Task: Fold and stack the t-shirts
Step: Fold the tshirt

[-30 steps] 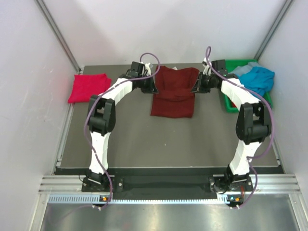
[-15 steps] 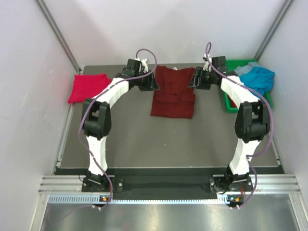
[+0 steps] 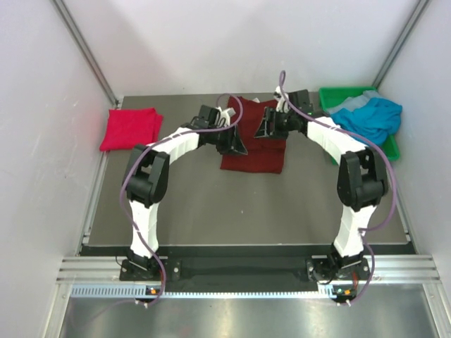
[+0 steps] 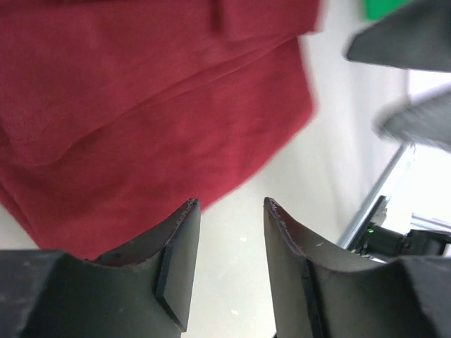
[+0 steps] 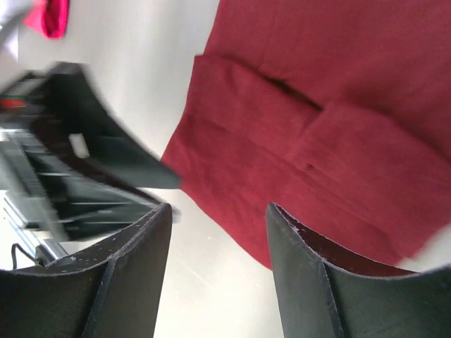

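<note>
Jaws spread and empty on both: left gripper (image 4: 229,204), right gripper (image 5: 215,208) hover over opposite sides of folded maroon shirt (image 3: 254,159).

With the arm bases taken as six o'clock on the desk (image 3: 211,204), the middle t-shirt (image 3: 255,158) lies at twelve o'clock, close to the far edge. The left gripper (image 3: 238,146) hangs above its nine o'clock side. The right gripper (image 3: 263,129) hangs above its middle, a little toward twelve o'clock, and the two grippers are just beside each other. A second t-shirt (image 3: 130,128) lies at ten o'clock, well apart from the middle one, against the desk's nine o'clock edge. A bin (image 3: 338,92) stands at two o'clock, and a third t-shirt (image 3: 370,116) lies in it, spilling over its three o'clock rim.
</note>
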Robot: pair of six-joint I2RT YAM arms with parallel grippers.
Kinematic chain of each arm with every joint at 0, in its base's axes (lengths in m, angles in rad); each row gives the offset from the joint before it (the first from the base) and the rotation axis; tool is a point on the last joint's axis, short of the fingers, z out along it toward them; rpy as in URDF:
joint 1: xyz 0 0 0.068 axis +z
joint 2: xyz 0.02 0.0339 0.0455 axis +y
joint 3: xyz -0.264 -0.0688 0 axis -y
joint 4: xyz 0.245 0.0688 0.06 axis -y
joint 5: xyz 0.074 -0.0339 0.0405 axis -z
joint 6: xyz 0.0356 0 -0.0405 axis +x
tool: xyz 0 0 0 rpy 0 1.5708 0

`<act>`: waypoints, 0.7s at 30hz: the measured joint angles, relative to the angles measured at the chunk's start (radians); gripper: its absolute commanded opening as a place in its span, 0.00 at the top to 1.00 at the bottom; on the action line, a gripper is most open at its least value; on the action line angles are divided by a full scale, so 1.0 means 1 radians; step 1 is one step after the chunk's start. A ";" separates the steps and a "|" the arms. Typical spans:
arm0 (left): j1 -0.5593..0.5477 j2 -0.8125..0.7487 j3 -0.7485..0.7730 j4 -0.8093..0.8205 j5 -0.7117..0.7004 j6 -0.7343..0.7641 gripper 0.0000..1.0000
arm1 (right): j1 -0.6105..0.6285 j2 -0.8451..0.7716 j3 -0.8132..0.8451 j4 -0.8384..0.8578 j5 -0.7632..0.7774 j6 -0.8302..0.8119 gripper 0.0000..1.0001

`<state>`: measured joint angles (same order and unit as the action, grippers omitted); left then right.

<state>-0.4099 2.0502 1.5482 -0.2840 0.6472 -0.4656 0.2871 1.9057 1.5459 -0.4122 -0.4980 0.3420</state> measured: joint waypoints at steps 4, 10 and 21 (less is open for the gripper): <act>-0.003 0.104 0.002 0.000 -0.003 0.000 0.51 | 0.031 0.070 0.000 0.008 -0.014 0.014 0.43; -0.005 0.166 0.044 0.000 -0.024 0.006 0.51 | 0.040 0.127 0.000 0.011 -0.029 0.035 0.43; -0.011 0.168 0.049 0.005 -0.035 0.003 0.51 | 0.078 0.163 -0.018 0.027 -0.040 0.048 0.42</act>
<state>-0.4213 2.2181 1.5970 -0.2794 0.6125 -0.4622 0.3653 2.0682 1.5276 -0.3847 -0.5381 0.3904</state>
